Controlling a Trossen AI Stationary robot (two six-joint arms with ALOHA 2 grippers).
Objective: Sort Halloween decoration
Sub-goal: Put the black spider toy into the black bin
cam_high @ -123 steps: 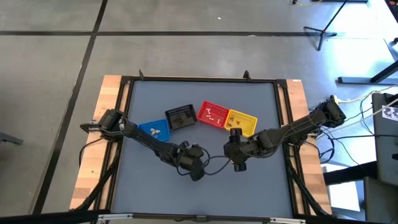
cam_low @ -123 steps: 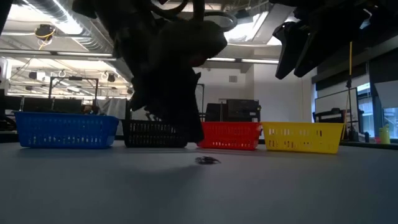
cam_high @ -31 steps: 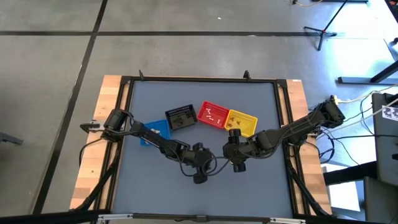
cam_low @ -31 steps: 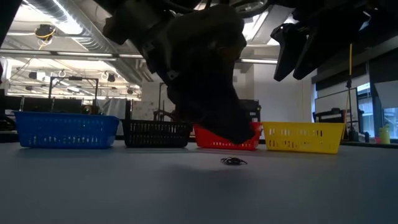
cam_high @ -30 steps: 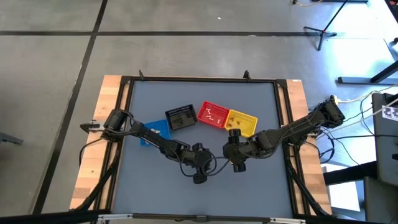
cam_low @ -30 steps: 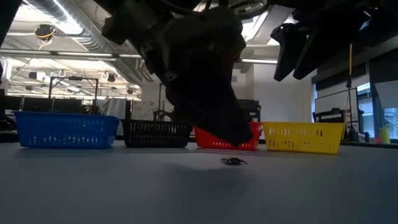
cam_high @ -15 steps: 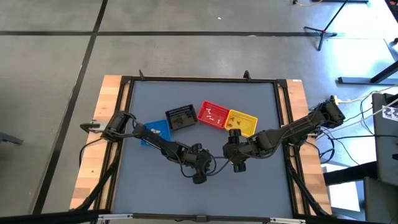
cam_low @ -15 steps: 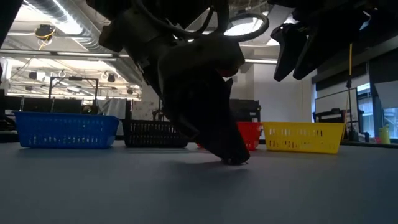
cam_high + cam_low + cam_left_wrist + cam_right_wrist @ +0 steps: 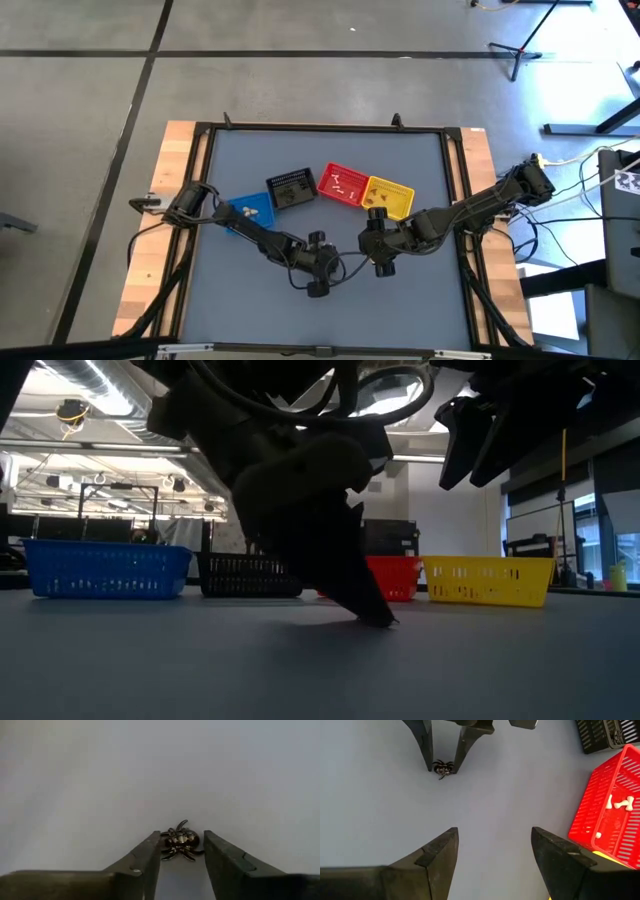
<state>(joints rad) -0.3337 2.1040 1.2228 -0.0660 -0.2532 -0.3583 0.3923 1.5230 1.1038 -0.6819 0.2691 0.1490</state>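
Observation:
A tiny black spider trinket (image 9: 180, 839) lies on the grey table near its middle. My left gripper (image 9: 380, 618) has come down to the table top over it. Its two fingers (image 9: 462, 750) stand open on either side of the spider, seen also in the right wrist view (image 9: 442, 768). In the high view the left gripper (image 9: 316, 285) hides the spider. My right gripper (image 9: 494, 831) hangs open above the table to the right of the spider, with nothing between its fingers. My left gripper comes at the spider slanting down from the table's left. One fingertip (image 9: 152, 842) stands at each side of it. The spider's legs (image 9: 165, 836) reach up to both fingers; whether they touch, I cannot tell. The spider lies flat on the table.
Behind the grippers stands a row of small baskets: blue (image 9: 248, 210), black (image 9: 291, 187), red (image 9: 340, 183) and yellow (image 9: 390, 196). The red one holds white bone trinkets (image 9: 620, 802). The near half of the table (image 9: 400, 310) is bare grey surface.
My left gripper has sunk from just above the spider down to the table, rolling a little, so that its fingers now stand around the spider. The spider has shifted a little to the right.

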